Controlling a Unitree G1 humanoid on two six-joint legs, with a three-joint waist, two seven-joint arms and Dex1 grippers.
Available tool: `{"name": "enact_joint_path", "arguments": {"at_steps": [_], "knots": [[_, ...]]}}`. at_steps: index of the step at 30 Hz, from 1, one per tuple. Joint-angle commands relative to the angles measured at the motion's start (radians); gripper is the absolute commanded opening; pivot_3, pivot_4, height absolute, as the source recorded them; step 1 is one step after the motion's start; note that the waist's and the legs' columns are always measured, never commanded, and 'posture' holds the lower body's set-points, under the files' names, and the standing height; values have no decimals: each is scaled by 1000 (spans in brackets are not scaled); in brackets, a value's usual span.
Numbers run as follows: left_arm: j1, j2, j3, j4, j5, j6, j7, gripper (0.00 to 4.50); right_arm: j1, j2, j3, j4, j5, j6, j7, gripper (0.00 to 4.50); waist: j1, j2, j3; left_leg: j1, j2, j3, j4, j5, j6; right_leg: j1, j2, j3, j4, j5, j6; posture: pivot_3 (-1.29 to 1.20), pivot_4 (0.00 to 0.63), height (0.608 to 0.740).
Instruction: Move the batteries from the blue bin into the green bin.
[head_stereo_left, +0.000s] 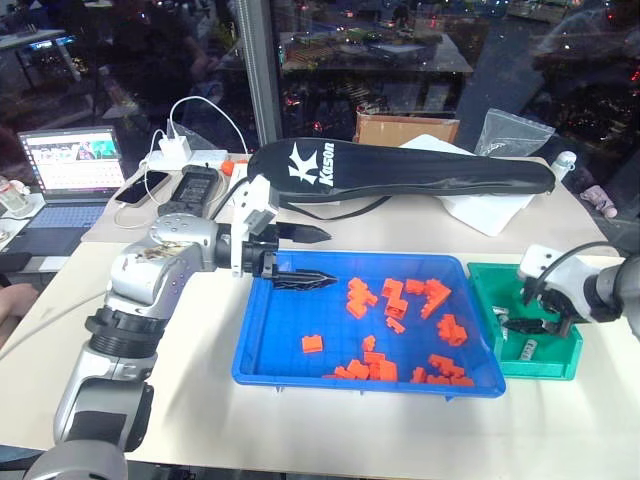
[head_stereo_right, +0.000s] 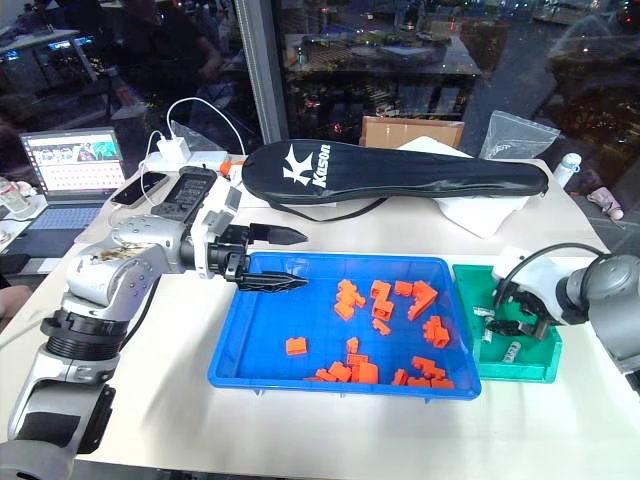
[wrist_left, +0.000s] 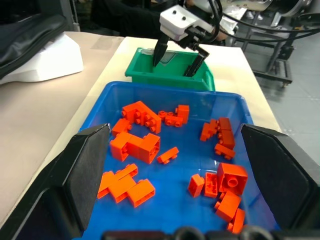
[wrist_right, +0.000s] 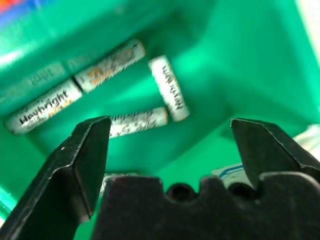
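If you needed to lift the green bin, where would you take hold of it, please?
Probably the green bin by its near long wall, coming from above with one finger inside and one outside: the walls stand upright and thin, and batteries lie loose on its floor.

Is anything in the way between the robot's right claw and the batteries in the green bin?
Nothing visible is. The right gripper hangs open just above the green bin, and the batteries lie bare on its floor right below the fingers.
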Motion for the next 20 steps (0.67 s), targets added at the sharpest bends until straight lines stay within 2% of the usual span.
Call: {"name": "enact_joint_path", "arguments": {"at_steps": [1,4,8,10,14,20], "knots": [[24,27,102,-38,-18,8,73,4500,-52,-17,-215,-53,168,107,53,4432,-1,0,0,0,0,0,0,0,0,1,0,0,0,0,0,0,150,708],[51,27,165,-38,7,-15,161,4500,-38,32,-409,-69,305,154,57,4432,0,0,1,1,0,-1,0,0,0,2,0,-1,0,0,0,0,150,708],[102,24,227,-51,35,-44,265,4500,53,171,-622,-148,398,137,-38,4432,2,-4,1,4,0,-4,0,0,0,8,0,-4,-3,0,-1,0,150,708],[153,51,242,-59,34,-28,265,4500,141,270,-691,-253,434,144,-106,4432,2,-4,1,4,0,-4,0,0,0,9,0,-4,-4,0,-1,0,150,708],[241,65,265,-78,37,-23,299,4500,301,397,-656,-398,423,77,-187,4432,2,-2,1,2,-1,-6,0,0,-1,7,0,-4,-2,0,-1,0,150,708],[261,60,227,-22,54,-28,299,4500,335,413,-601,-395,384,61,-279,4432,-1,-2,2,4,-2,-7,0,0,-1,9,0,-4,-1,-2,0,0,150,708]]}}
